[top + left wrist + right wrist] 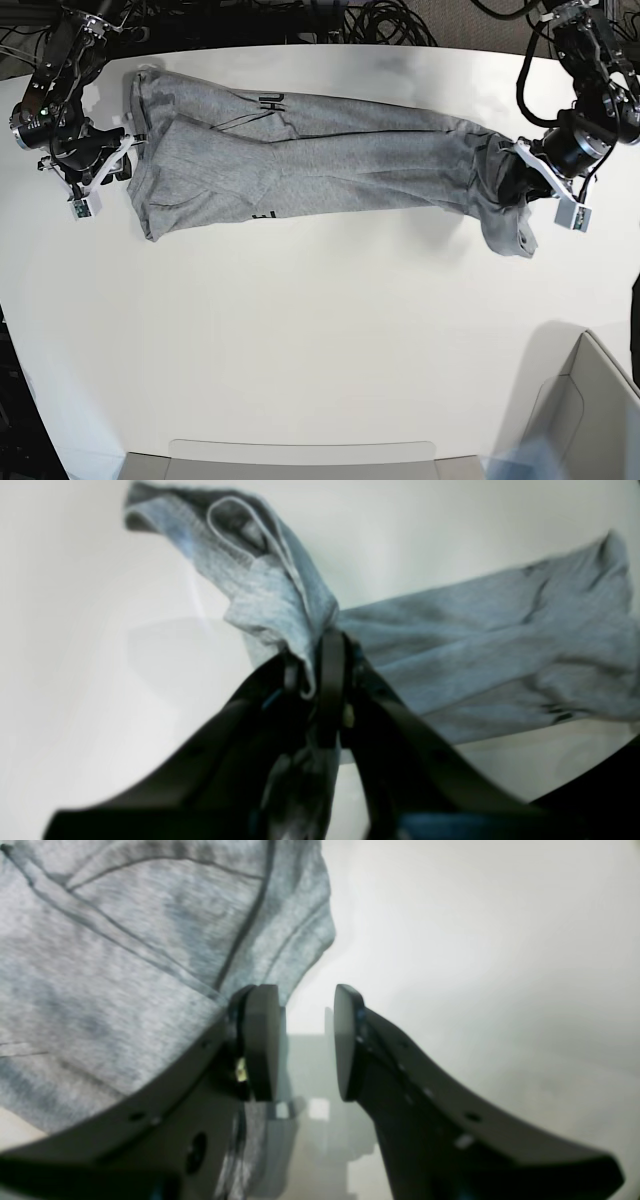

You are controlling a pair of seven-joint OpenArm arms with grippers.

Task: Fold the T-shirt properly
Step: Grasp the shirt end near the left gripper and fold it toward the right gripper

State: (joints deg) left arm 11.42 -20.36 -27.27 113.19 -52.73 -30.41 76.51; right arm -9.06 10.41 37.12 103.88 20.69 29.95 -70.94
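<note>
Left tool clenched bunched T-shirt cloth; right tool stood released beside the hem. We could barely read its folded lettering.

Worktop: white, smooth, rounded at the near-left corner; fills most of the base view.
Lying on it: T-shirt, heather grey, stretched lengthwise across the far half, from near the left edge to near the right.
T-shirt surface: creased along its length, black lettering showing in folds near the left part.
T-shirt ends: left end spread flat; right end bunched and partly lifted.
</note>
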